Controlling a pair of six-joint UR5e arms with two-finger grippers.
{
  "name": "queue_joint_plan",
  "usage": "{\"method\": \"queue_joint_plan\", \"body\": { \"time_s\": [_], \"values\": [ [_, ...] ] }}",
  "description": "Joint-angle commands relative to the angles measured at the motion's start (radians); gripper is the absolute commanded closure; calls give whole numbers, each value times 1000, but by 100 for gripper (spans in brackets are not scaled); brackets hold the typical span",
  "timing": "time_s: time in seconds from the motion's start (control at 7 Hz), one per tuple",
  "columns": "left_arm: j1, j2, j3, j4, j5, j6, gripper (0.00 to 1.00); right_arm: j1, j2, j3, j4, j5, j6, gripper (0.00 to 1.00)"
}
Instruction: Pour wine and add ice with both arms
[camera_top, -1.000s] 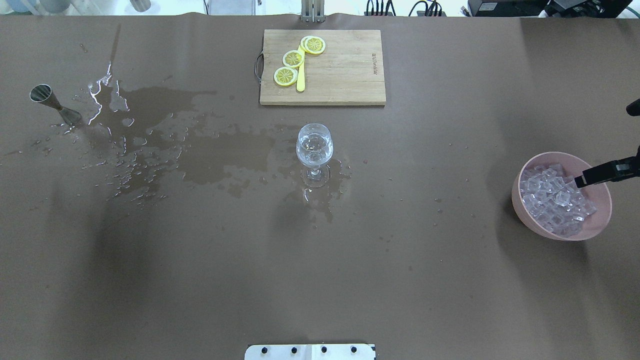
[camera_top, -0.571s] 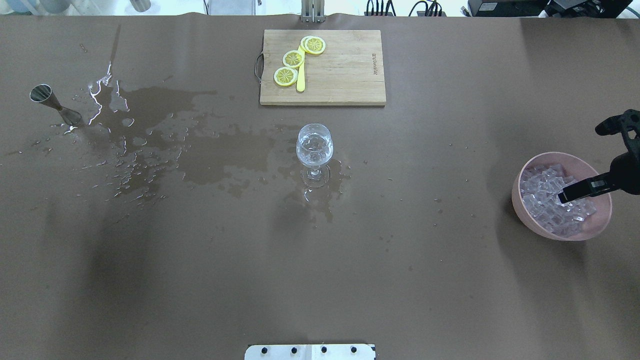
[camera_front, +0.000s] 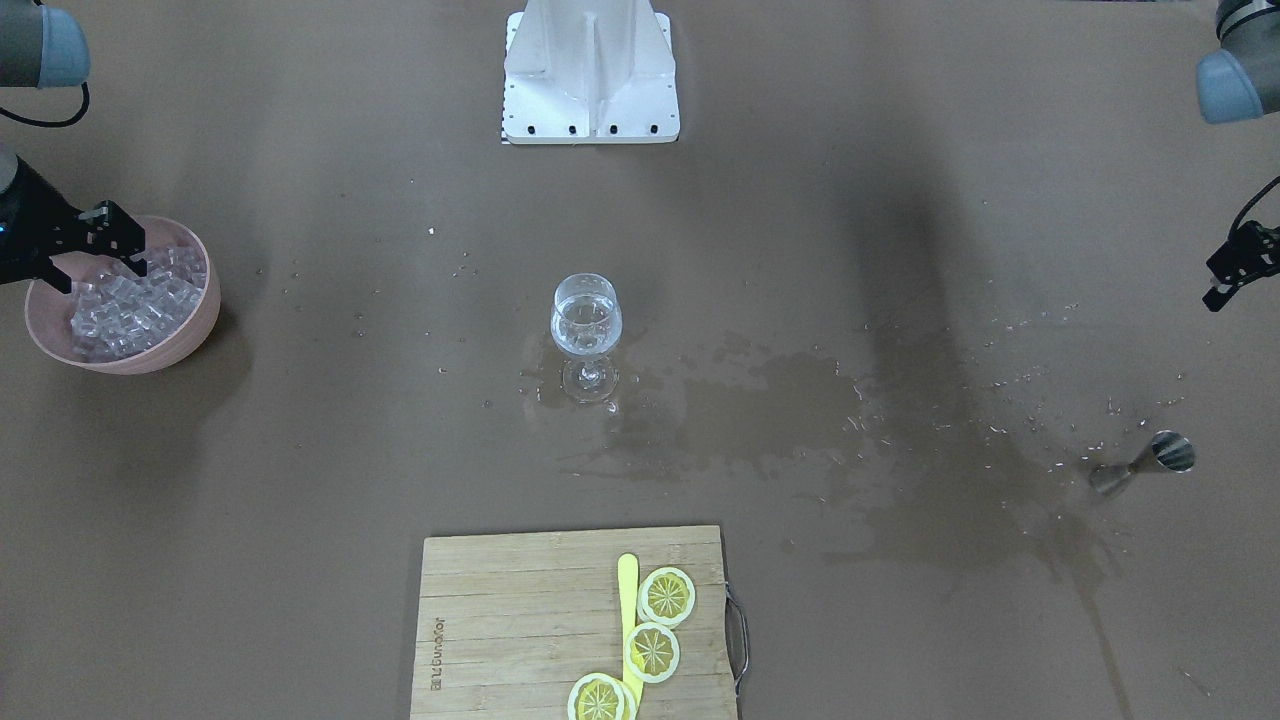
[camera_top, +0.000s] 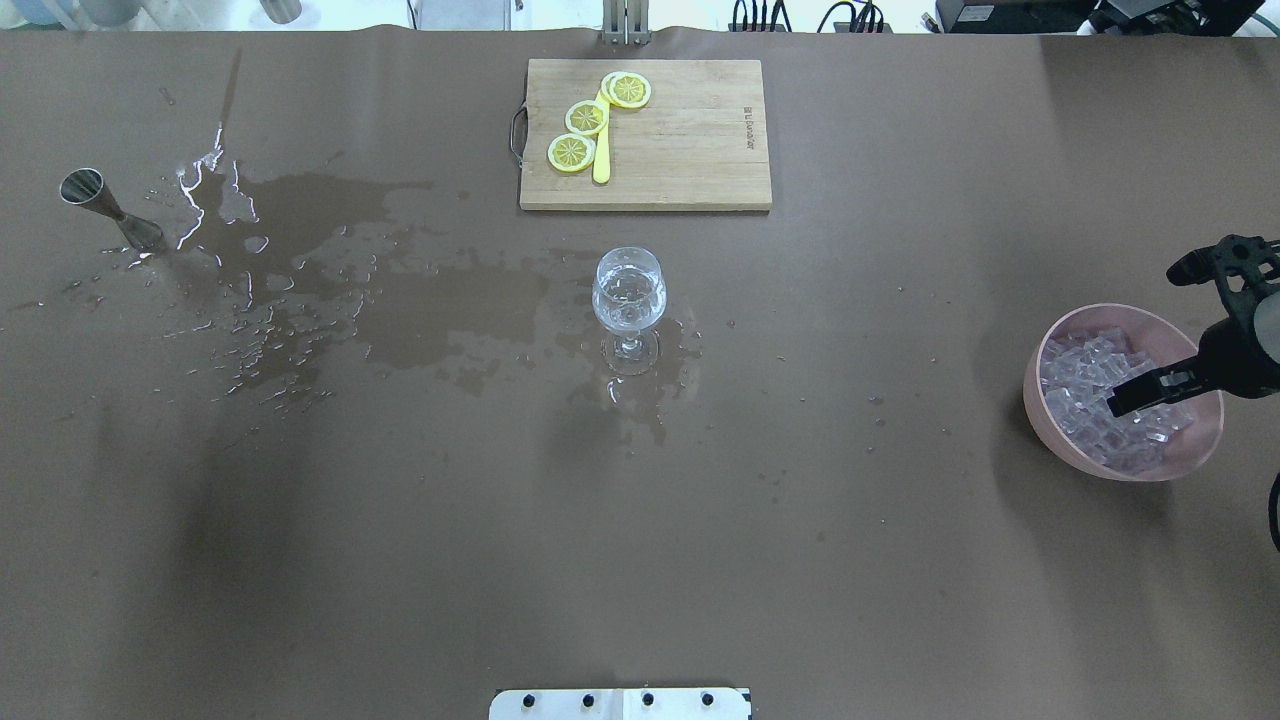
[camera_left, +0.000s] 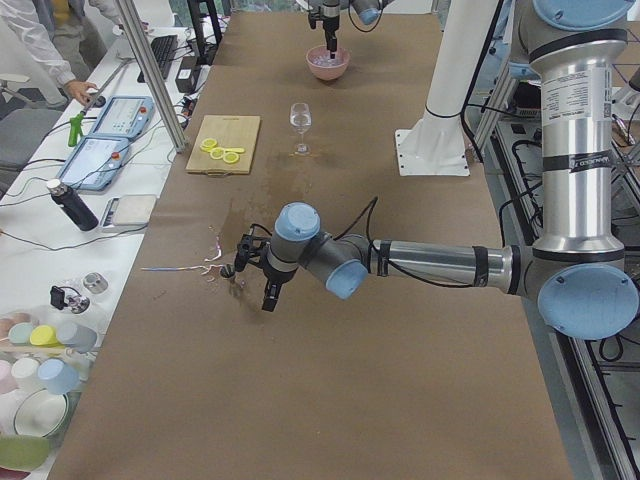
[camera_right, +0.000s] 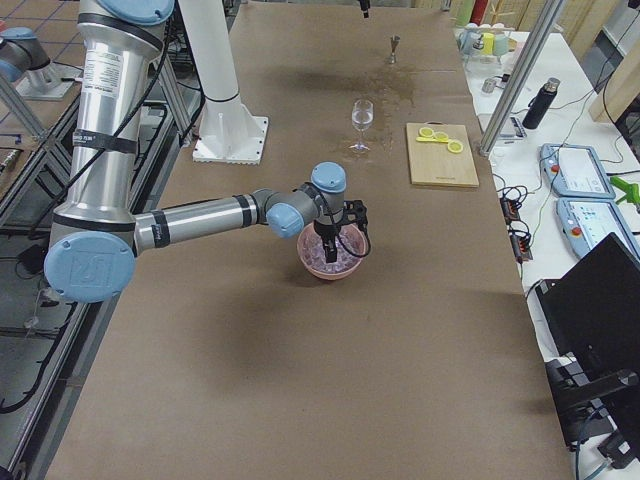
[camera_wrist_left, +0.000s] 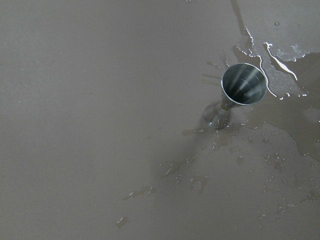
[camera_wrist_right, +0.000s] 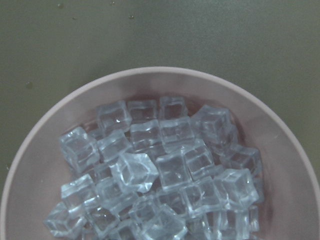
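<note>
The right tool (camera_front: 95, 262) hangs over the pink bowl (camera_wrist_right: 45, 130) with its fingers spread wide and nothing between them; whether the tips touch the ice (camera_wrist_right: 165, 170) heaped inside cannot be told. Seen from overhead, the bowl sits at 3 o'clock from the glass (camera_top: 628, 300), which holds the wine (camera_top: 628, 308) mid-desk (camera_top: 640, 520). The left tool (camera_front: 1238, 262) hangs near the jigger (camera_wrist_left: 243, 85) at 9 o'clock, its fingers wide open.
</note>
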Motion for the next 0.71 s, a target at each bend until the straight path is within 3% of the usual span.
{"method": "queue_joint_plan", "body": {
  "time_s": [0.0, 0.14, 0.29, 0.43, 0.57],
  "values": [
    [-3, 1, -6, 0, 1, -2, 2, -18, 44, -40, -3, 1, -1, 15],
    [-3, 1, -12, 0, 3, -5, 2, -15, 43, -42, -1, 6, -8, 19],
    [-3, 6, -14, 0, 5, -6, 2, -16, 44, -42, -1, 6, -7, 37],
    [-3, 6, -18, 0, 5, -7, 2, -13, 43, -31, -1, 10, -8, 71],
    [-3, 6, -20, 0, 5, -9, 2, -13, 40, -28, -1, 10, -8, 92]
  ]
}}
